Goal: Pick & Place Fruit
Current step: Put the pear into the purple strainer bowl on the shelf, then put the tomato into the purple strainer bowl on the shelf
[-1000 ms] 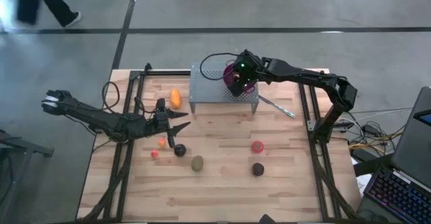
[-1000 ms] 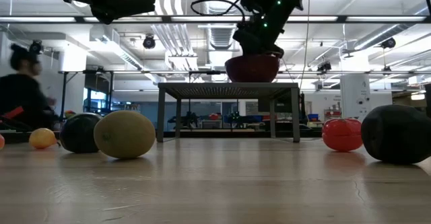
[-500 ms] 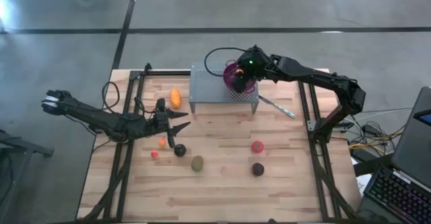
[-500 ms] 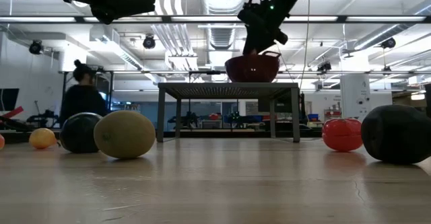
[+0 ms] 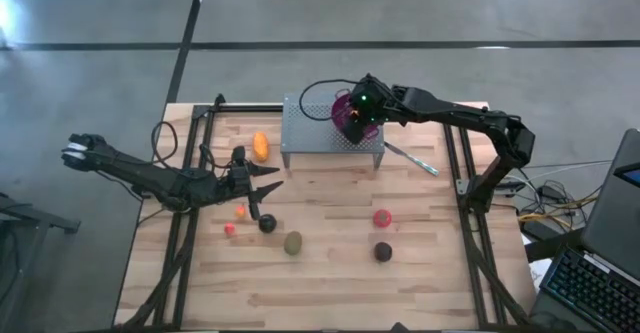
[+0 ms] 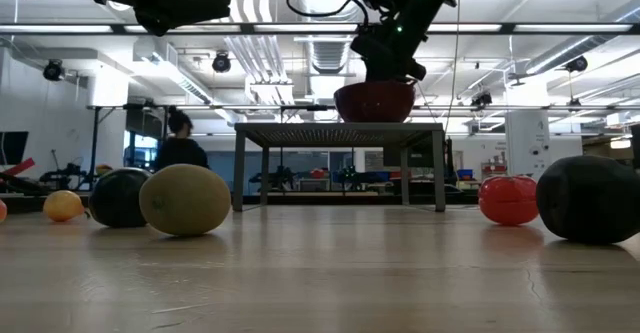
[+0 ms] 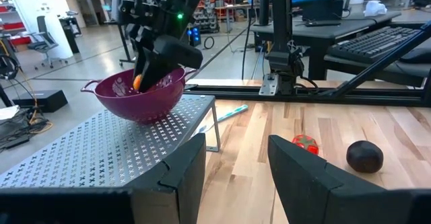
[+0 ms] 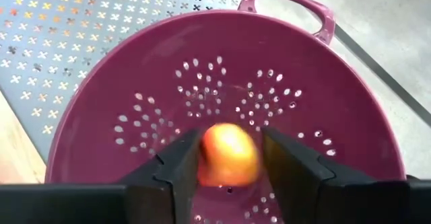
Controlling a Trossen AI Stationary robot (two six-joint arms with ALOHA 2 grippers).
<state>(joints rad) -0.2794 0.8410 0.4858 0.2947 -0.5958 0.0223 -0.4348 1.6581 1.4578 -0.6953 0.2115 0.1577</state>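
Note:
A purple perforated bowl stands on a perforated metal stand at the table's far middle. My right gripper reaches down into the bowl, shut on a small orange-red ball. On the table lie an elongated orange fruit, a small orange ball, a small red ball, a black round, a brown-green oval, a red fruit and another black round. My left gripper hovers open above the table's left part, holding nothing. My right gripper pinches the orange-red ball by two opposite sides between its two fingers. The fingers slant down into the bowl from the table's right side. In the left wrist view the ball sits at about the bowl's rim height, above its bottom.
A thin silver utensil lies on the table right of the stand. Dark frame rails run along the table's left and right edges. A person moves about in the room behind the table. Bare wood lies between the stand and the near fruits.
My right gripper stayed over the bowl. A person in the room behind has walked on.

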